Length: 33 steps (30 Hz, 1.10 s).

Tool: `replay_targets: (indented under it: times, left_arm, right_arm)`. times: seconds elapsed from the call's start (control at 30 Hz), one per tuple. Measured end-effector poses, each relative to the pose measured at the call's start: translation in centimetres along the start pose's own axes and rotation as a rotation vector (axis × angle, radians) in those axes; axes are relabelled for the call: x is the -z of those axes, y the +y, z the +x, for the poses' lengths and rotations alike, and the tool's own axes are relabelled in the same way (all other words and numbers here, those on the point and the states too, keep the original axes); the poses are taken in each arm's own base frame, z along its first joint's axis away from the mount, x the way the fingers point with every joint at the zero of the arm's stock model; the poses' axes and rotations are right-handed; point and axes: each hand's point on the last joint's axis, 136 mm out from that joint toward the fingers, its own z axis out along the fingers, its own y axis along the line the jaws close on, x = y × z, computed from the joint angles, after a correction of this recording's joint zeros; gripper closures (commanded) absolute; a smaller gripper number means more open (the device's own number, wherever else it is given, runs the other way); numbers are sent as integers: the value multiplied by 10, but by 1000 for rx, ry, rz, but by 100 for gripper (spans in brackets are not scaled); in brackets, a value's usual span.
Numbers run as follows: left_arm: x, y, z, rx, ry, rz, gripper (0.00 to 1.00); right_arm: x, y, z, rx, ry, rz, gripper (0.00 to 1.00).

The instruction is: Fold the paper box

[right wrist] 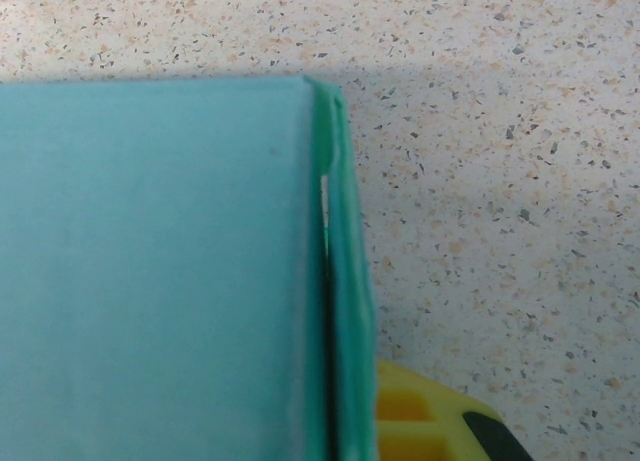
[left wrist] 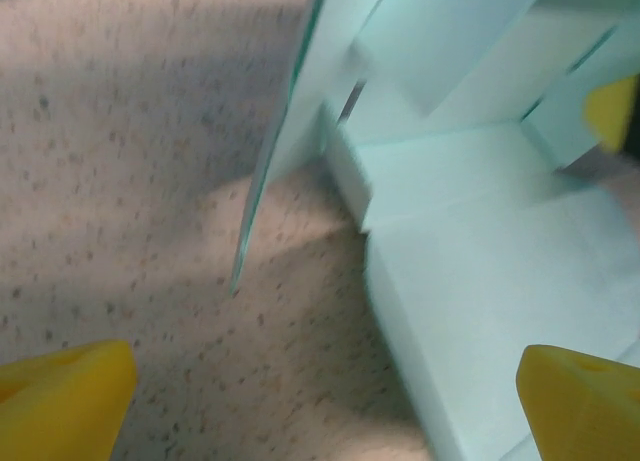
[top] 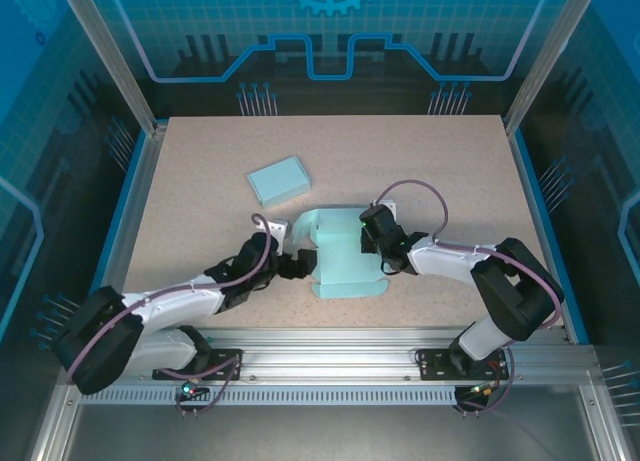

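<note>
Paper box (top: 340, 256) sits half-folded on the table (top: 200, 161), right gripper (top: 368, 243) pinching its side wall, left gripper (left wrist: 325, 401) spread wide beside it.

Speckled beige tabletop (top: 420, 171); blue printed wall panels (top: 330, 31) behind; aluminium frame posts (top: 110, 56), near rail (top: 330, 366).

Left wrist view: paper box (left wrist: 480, 271) blurred, cropped at top and right; left gripper (left wrist: 320, 406) fingertips (left wrist: 60, 396) cropped at the bottom corners. Right wrist view: the box edge partly hides a yellow finger (right wrist: 420, 421).
</note>
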Motion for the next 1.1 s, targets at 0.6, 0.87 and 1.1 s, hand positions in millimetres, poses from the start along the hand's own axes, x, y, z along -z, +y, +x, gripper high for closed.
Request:
replay_targets:
  times: [0.6, 0.87, 1.1]
  left_arm:
    - [-23, 54, 21, 169, 77, -301, 16]
    - [-15, 61, 12, 266, 44, -241, 30]
    - [29, 64, -18, 299, -106, -187, 48]
  right_arm:
    - [1, 1, 8, -17, 1, -42, 100]
    - [0, 5, 8, -31, 5, -68, 100]
    - [0, 5, 7, -35, 3, -68, 100]
